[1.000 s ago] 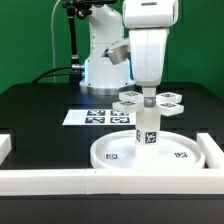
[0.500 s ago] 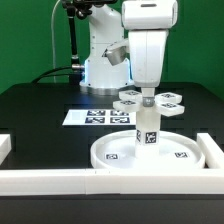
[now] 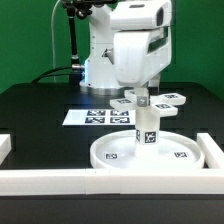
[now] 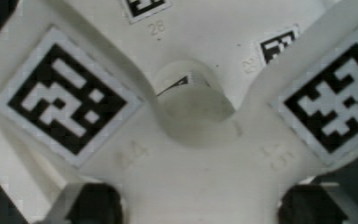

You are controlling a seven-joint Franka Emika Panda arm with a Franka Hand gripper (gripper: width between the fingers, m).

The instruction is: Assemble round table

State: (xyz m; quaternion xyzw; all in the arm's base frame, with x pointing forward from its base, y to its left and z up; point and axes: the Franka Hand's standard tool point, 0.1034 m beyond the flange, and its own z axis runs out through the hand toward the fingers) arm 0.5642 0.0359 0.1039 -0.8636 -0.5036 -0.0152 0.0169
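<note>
Cross-shaped piece (image 3: 147, 100) sits on top of the short cylinder leg (image 3: 147, 128), which stands upright at the centre of the large flat disc (image 3: 115, 152) on the table (image 3: 40, 105). The jaws straddle the piece's hub from above; the wrist view shows both fingertips (image 4: 87, 205) close beside it, but actual contact cannot be confirmed. In my judgement the step is screwing the piece onto the leg: keep the wrist vertical, centred over the leg, and rotate without side load. The marker board (image 3: 96, 117) lies behind.
</note>
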